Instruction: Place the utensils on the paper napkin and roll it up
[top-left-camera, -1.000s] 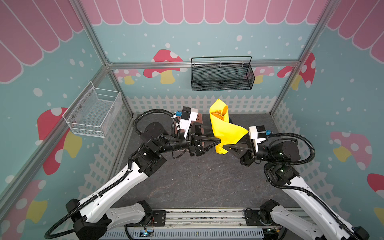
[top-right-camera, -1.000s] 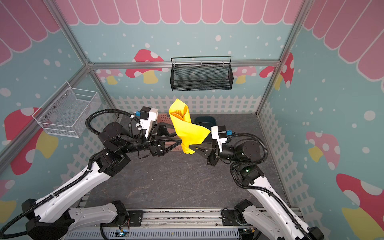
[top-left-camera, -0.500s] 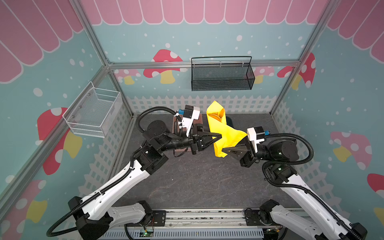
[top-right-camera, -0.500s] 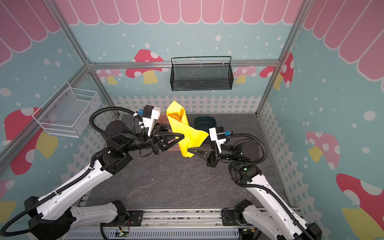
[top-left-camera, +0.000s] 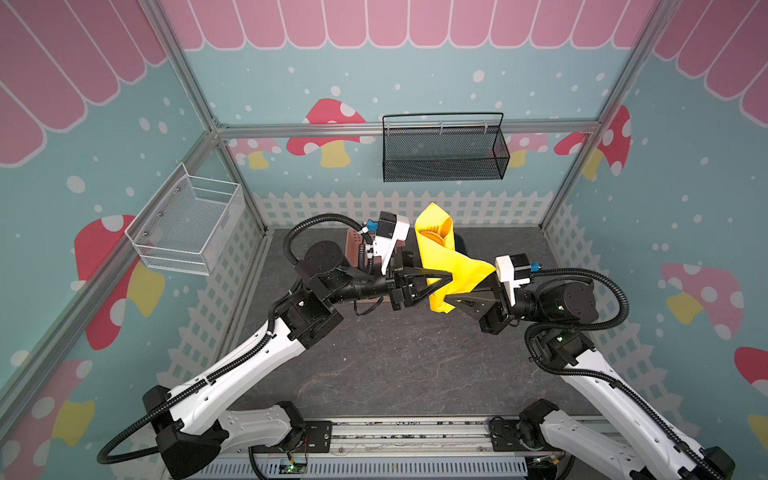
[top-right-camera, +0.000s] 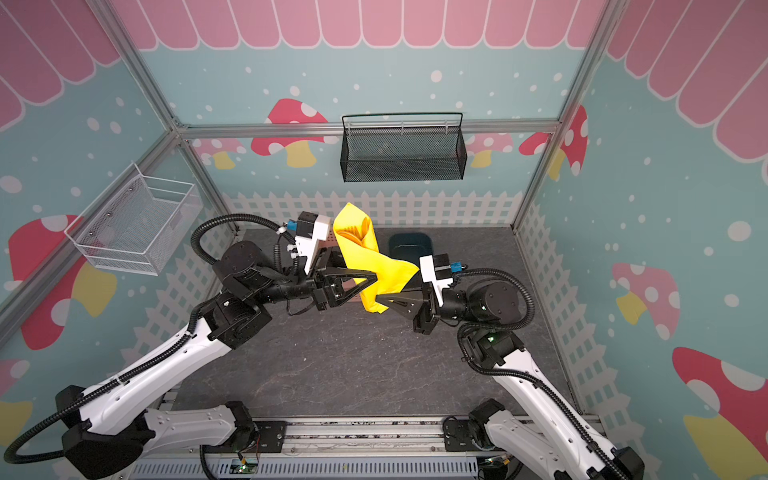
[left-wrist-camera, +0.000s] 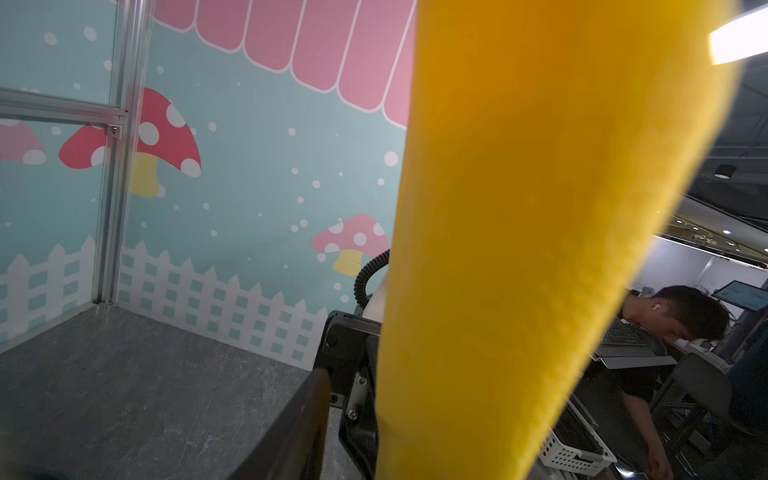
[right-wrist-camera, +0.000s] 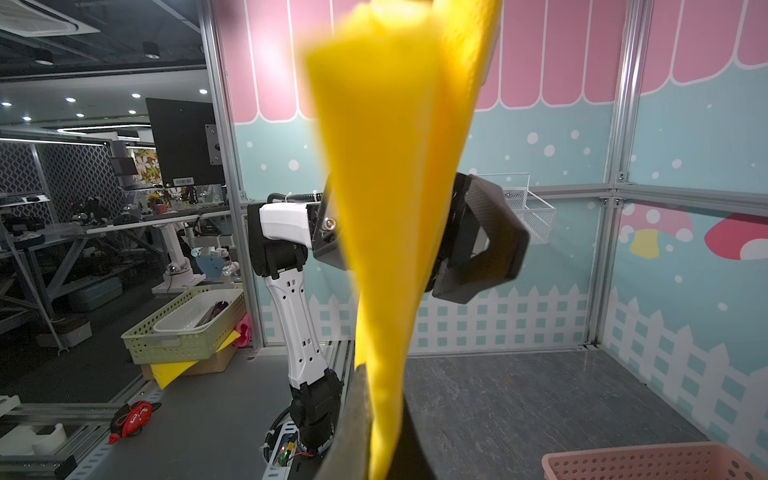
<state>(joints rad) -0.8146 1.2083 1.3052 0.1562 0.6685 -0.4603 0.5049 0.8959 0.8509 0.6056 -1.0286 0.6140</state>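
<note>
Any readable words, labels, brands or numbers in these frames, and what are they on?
No text is readable anywhere.
Barcode sticker on the back of the black monitor, right wrist view: too small to read.
Lit screen in the background, left wrist view: blurred.

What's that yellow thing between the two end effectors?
The rolled paper napkin, utensils showing in its open top. The right end effector pinches its lower end; the left end effector straddles it. Both top views show it.
</note>
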